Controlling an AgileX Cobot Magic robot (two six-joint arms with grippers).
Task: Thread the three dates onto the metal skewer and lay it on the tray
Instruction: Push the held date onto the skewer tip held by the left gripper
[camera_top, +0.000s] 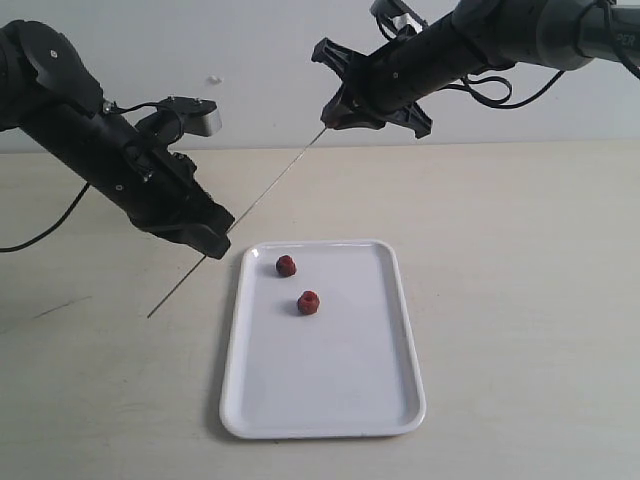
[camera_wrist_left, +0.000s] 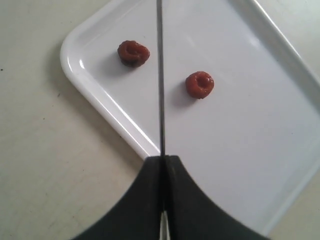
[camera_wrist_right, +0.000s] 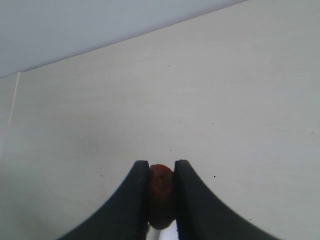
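The thin metal skewer (camera_top: 275, 185) hangs slanted in the air above the table, left of the white tray (camera_top: 232, 350). My left gripper (camera_top: 215, 240) is shut on its lower part, and the left wrist view shows the skewer (camera_wrist_left: 160, 75) running out from between the closed jaws of the left gripper (camera_wrist_left: 164, 159). The rod's upper end reaches my right gripper (camera_top: 335, 118). In the right wrist view, the right gripper (camera_wrist_right: 161, 164) is shut on one reddish-brown date (camera_wrist_right: 160, 187). Two more dates (camera_top: 286, 265) (camera_top: 308, 302) lie on the tray's far half; the left wrist view also shows these dates (camera_wrist_left: 133, 52) (camera_wrist_left: 199, 84).
The tray (camera_wrist_left: 240, 125) lies on a pale beige tabletop (camera_top: 520, 300) with a white wall behind. The skewer's lower tip (camera_top: 150, 315) hangs close to the table, left of the tray. Both black arms reach in from the upper corners.
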